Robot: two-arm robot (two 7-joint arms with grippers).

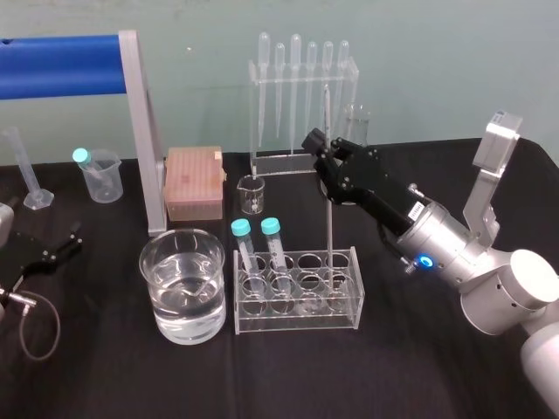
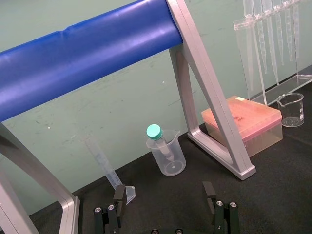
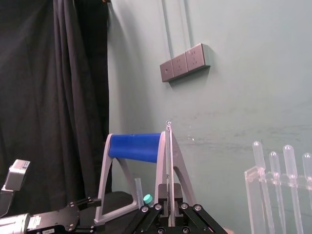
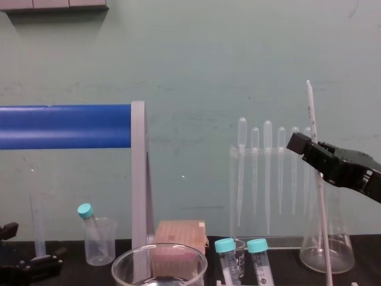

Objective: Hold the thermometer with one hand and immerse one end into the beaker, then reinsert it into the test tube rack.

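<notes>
Where the right hand clamps tight around 1 thermometer, 1 rack with 2 capped tubes stands below it, 1 beaker farther left; the left hand lies open-fingered.

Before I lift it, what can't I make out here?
Thermometer tip: head view, lost behind the rack's clear walls; chest view, cut by the bottom edge.
Its scale reading: too fine in every view.
Its middle: head view, covered by the right claw.
Beaker water level: chest view, cut by the bottom edge.
Left claw rests open at far left.
</notes>
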